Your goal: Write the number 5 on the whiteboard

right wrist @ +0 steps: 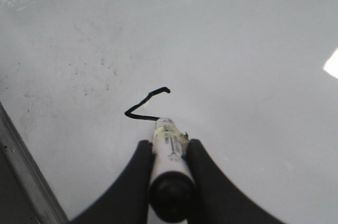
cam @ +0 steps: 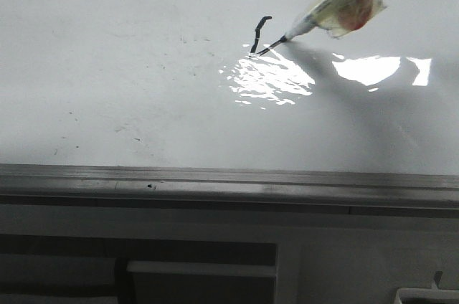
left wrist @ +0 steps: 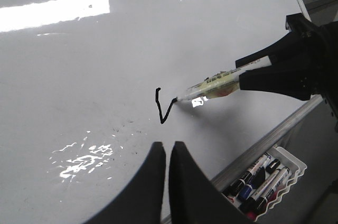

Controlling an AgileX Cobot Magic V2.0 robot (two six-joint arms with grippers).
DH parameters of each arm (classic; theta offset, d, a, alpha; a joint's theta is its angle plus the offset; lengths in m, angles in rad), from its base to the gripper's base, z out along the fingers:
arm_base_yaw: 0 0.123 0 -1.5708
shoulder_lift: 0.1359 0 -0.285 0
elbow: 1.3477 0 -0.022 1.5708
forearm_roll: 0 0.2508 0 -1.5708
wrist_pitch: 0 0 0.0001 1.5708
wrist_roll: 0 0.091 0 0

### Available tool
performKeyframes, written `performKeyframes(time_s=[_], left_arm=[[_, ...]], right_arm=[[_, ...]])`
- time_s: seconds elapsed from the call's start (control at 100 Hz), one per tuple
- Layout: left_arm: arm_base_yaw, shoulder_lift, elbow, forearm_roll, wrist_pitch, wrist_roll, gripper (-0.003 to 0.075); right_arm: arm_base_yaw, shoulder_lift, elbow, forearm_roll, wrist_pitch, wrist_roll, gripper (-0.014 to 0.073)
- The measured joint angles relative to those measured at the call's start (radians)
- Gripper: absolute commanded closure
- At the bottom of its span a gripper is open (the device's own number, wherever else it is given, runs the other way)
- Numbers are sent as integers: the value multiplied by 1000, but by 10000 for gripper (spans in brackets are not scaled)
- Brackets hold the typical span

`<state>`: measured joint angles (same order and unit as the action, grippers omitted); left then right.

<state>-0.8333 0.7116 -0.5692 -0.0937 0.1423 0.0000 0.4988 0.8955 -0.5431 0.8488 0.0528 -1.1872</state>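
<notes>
Judging by the ink laid down, the task looks under way but not finished: the number 5 point(cam: 259, 34), thin black marker strokes on the large glossy white whiteboard point(cam: 129, 82) with its grey metal frame edge, so far shows only a short hooked top, a slanting downstroke and the start of a turn, with no rounded belly yet. The rest of the figure is left to draw. The right pincer point(right wrist: 170, 152) is clenched around a pale, clear-barrelled marker point(right wrist: 168, 147), whose tip appears to touch the board at the end of the stroke, just past the turn.

Only the left wrist view shows the left pincer point(left wrist: 169, 152), its fingers pressed together with nothing between them, hovering above the board near the stroke, and a white ribbed tray of spare markers point(left wrist: 264, 179) just past the frame. The front and left wrist views show bright glare point(cam: 269, 78) just beside the writing. The right wrist view gives the clearest look at the bent stroke and the marker's black end cap.
</notes>
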Motion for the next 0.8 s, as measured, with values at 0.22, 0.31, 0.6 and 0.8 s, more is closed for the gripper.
performKeyframes(time_s=[0.22,0.31,0.6,0.8], left_arm=[[0,0,0,0,-14,0,741],[0,0,0,0,-23,0,741],[0,0,0,0,-32,0,741],[0,0,0,0,-32,0,741]], right_arm=[[-34,-42,22,2,87,-2,633],[-34,-43,41,2,144,-2,634],[-34,-36,55,17,204,0,634],[-34,-39,-34,-7,250,0,636]])
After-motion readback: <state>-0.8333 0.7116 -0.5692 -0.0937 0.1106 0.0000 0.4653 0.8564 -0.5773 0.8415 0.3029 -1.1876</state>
